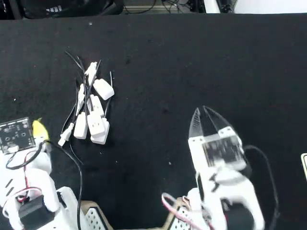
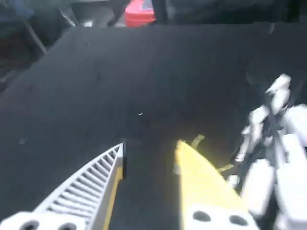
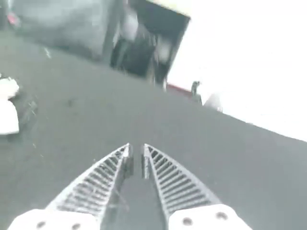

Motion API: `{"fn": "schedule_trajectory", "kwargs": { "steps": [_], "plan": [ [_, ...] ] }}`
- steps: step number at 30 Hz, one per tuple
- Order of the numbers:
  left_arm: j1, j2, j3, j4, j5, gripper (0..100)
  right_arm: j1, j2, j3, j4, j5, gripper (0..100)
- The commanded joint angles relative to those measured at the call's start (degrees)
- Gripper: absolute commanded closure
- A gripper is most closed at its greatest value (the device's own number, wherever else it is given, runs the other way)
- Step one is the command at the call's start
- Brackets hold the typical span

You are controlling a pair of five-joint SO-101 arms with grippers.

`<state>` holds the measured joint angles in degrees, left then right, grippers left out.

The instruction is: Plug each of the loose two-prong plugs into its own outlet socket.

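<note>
As far as could be judged, the task was hardly begun. The plugs and sockets point(image 1: 97, 125) lay together in one loose white heap in the upper left of the high view, tangled with their thin black leads point(image 1: 71, 114) on the black desk point(image 1: 192, 62). The pieces touched and overlapped, so it could not be told which were plugs and which sockets, nor whether any prongs were already seated. No clearly joined pair stood apart from the heap, so every plug probably remained to be fitted.

Neither arm held anything. The left hand point(image 2: 149, 146) was released, with a clear gap of bare desk between its white finger and its yellow one. It sat at the left edge of the high view, near the lower left of the heap but not touching it. In its own wrist view the white pieces lay off at the right of the frame. The right hand point(image 3: 136, 152) was all but clenched, with only a narrow slit between its ribbed fingers and nothing inside. It stood in the lower middle of the high view, well apart from the heap.

There was no true container on the desk. The sockets were the only things meant to take something in, and their openings were too small to read.
</note>
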<state>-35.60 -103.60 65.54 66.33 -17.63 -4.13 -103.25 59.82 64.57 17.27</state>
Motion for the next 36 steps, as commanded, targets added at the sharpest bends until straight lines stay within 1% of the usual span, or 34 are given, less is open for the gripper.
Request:
{"fn": "schedule_trajectory", "kwargs": {
  "steps": [1,3,6,8,10,14,18,20,23,25,31,33,36],
  "plan": [
    [8.75,8.44,-5.76,5.19,1.58,78,-2.55,0.40,-12.88,7.03,0.35,95.3],
    [13.23,14.86,-5.41,5.89,1.67,78,-2.81,5.14,-16.75,9.76,0.00,92.0],
    [19.21,26.55,-5.93,5.27,1.85,78,-4.48,13.58,-19.12,10.46,-0.09,84.1],
    [22.11,34.37,-6.11,2.55,2.29,75,-5.45,19.38,-19.21,10.02,-0.09,80.5],
    [24.04,41.23,-6.20,-0.97,5.89,74,-7.38,25.19,-18.51,8.35,-0.09,80.5],
    [25.80,51.60,-9.80,-5.36,14.42,73,-11.43,34.15,-12.26,-1.93,-0.09,84.7],
    [29.93,56.88,-13.93,-5.89,18.20,73,-13.98,40.22,-0.66,-17.14,-0.35,87.5],
    [32.40,59.08,-15.16,-7.12,19.08,73,-13.98,42.15,5.49,-23.82,-3.87,87.6],
    [33.63,62.24,-15.08,-11.69,21.01,73,-13.98,43.21,12.26,-30.86,-8.09,87.7],
    [33.80,64.62,-15.34,-12.31,22.68,73,-14.15,43.21,14.64,-32.62,-9.14,87.7],
    [33.63,70.24,-15.78,-12.75,25.41,73,-14.07,43.30,15.78,-32.79,-9.41,87.7],
    [33.98,71.65,-15.25,-15.65,25.93,73,-14.15,43.30,16.40,-32.88,-9.41,87.7],
    [34.24,74.29,-15.08,-18.73,29.10,73,-14.15,43.30,16.57,-32.88,-9.41,87.7]
  ]
}}
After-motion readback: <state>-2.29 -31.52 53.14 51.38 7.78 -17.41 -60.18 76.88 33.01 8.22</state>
